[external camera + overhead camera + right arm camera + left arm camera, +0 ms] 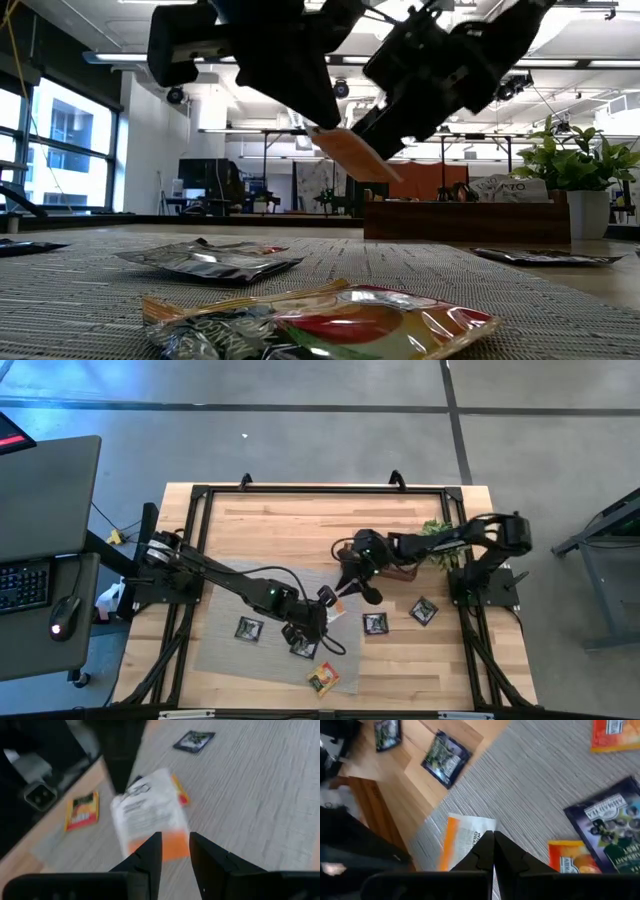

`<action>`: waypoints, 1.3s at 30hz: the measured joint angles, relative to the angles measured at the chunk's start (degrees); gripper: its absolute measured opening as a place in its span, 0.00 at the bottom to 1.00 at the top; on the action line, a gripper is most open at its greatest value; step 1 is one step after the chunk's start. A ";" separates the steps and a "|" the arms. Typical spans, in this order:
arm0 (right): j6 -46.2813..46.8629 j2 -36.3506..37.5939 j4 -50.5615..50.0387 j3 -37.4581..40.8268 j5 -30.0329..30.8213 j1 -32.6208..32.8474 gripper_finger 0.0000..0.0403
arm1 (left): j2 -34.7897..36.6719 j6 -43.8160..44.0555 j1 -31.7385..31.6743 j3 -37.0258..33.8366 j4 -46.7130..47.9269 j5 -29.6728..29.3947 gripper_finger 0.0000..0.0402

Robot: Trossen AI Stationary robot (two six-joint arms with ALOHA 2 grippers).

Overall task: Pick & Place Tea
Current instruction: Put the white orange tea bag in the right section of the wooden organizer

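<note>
A white-and-orange tea sachet (pixel 150 815) hangs above the grey mat (pixel 225 650), with my left gripper (pixel 493 840) shut on it. My right gripper (pixel 175 842) is open and comes in from the table's right. Its two fingers stand either side of the sachet's orange end (pixel 172 847); whether they touch it, I cannot tell. In the low view the sachet (pixel 350 152) slants between both dark grippers. More sachets lie flat: black ones (pixel 248 628) (pixel 303 648) and two orange ones (pixel 322 678) on the mat, and two black ones (pixel 375 623) (pixel 424 610) on the wood. My left gripper pinches the sachet between its two shut fingers at the white end (pixel 131 791), opposite the orange end. The fingers slant down from the table's left. The sachet is lifted clear of the mat and tilted, its orange end toward my right gripper.
A long brown wooden tray (pixel 460 220) and a small green plant (pixel 437 540) stand at the table's far right, behind my right arm. The black frame (pixel 320 488) rims the table. A desk with a keyboard and mouse (pixel 40 585) stands off the table's left.
</note>
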State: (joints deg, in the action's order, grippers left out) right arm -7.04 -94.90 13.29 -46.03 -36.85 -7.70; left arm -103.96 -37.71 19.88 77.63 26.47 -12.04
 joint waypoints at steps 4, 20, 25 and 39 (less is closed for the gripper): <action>4.37 -3.99 6.96 -0.01 -0.39 -0.22 0.23 | 0.00 0.00 0.00 0.02 0.44 0.03 0.00; 8.39 -4.80 6.66 -0.01 -7.65 -1.64 0.23 | 0.02 -8.15 0.00 0.02 -0.14 -2.49 0.00; 8.52 -4.80 6.67 -0.01 -7.53 -1.66 0.23 | 0.02 -15.62 0.10 0.02 -1.30 -2.23 0.00; 9.95 -4.83 6.55 -0.01 -10.61 -2.67 0.23 | 0.02 -23.61 1.52 0.02 -1.14 -5.26 0.00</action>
State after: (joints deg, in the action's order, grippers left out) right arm 2.91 -99.72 19.84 -46.04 -47.46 -10.37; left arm -103.94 -61.33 21.40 77.65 25.33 -17.30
